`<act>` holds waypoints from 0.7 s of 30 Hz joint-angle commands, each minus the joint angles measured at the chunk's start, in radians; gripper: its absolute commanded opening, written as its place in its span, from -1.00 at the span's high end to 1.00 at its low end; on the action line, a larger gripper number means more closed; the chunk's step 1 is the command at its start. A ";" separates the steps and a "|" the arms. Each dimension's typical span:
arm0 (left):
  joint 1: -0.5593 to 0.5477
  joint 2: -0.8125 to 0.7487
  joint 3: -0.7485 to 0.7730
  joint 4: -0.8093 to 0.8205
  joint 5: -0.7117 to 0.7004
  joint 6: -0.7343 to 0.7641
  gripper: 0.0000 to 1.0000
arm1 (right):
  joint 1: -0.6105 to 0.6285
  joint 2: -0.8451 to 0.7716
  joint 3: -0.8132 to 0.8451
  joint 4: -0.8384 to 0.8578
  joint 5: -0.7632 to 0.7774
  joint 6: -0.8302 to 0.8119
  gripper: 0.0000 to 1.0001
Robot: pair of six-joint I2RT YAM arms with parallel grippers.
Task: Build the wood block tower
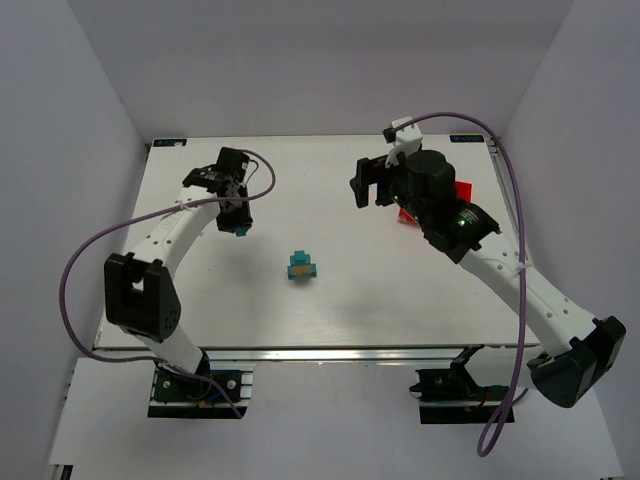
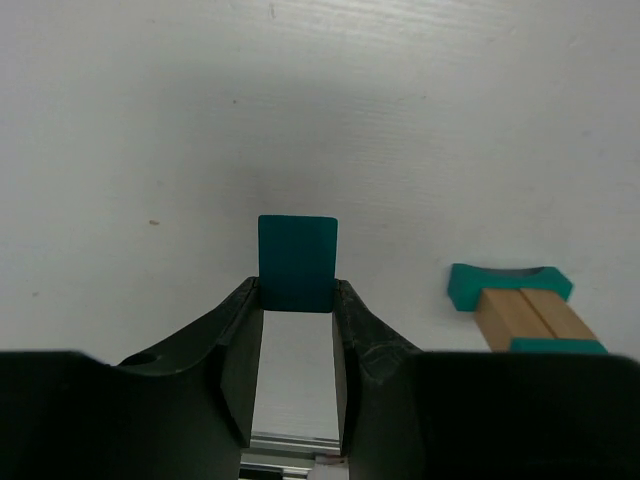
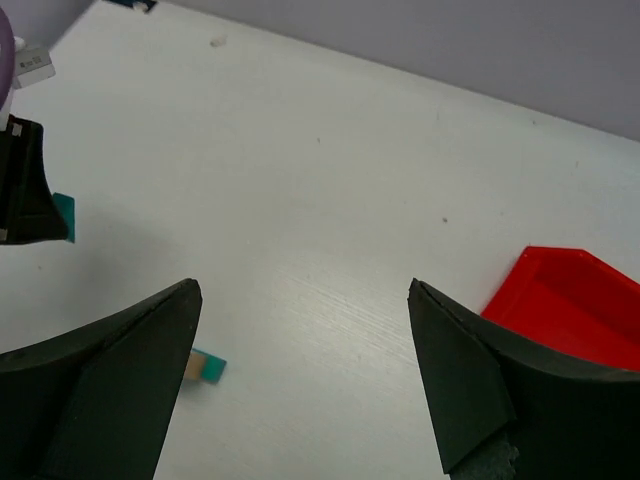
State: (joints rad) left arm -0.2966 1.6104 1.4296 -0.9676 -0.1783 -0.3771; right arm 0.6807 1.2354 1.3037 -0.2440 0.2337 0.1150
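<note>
The wood block tower (image 1: 301,265) stands mid-table, a small stack of teal pieces with tan wood between them. The left wrist view has it (image 2: 520,305) low at the right. My left gripper (image 1: 238,222) hovers left of it, shut on a teal block (image 2: 297,262) that pokes out past the fingertips (image 2: 350,300). That block also shows as a teal sliver (image 3: 64,218) at the left of the right wrist view. My right gripper (image 1: 368,186) hangs open at the back right, nothing between its fingers (image 3: 170,330), and the tower (image 3: 208,367) peeks out beside one finger.
A red bin (image 1: 462,192) sits at the back right, mostly hidden behind the right arm. It lies right of the right gripper (image 3: 303,290) in the wrist view, as a red corner (image 3: 570,300). Purple cables loop off both arms.
</note>
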 commanded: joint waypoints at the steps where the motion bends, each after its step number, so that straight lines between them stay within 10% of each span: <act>1: 0.005 0.072 0.003 -0.071 -0.030 0.026 1.00 | -0.015 0.025 0.074 -0.064 0.013 -0.043 -0.78; 21: 0.005 0.378 0.029 0.009 0.145 0.201 0.80 | -0.075 0.050 0.077 -0.070 -0.020 -0.071 -0.79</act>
State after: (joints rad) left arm -0.2939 1.9888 1.4353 -0.9752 -0.0372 -0.1883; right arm 0.6140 1.2846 1.3415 -0.3367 0.2253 0.0570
